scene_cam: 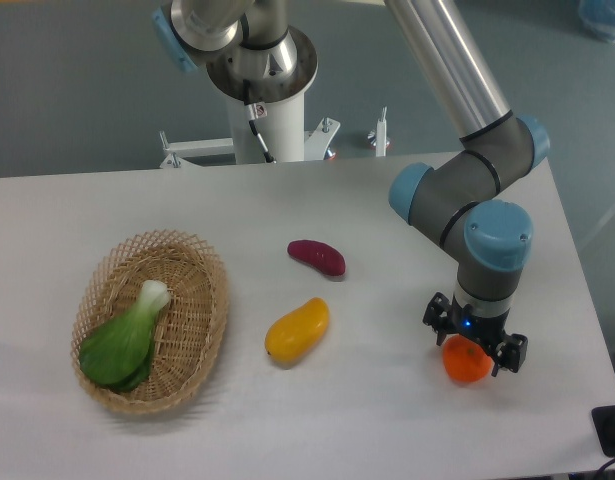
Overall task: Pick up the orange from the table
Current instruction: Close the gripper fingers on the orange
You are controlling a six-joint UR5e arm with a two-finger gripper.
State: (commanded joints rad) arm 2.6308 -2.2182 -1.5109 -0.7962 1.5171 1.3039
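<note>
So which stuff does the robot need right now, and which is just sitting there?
Needed:
orange
gripper, lowered over it
table

Just sitting there:
mango
purple sweet potato
wicker basket
bok choy inside it

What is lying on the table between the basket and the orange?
In the fixed camera view, the mango lies between the basket and the orange. The purple sweet potato lies there too, behind the mango.
</note>
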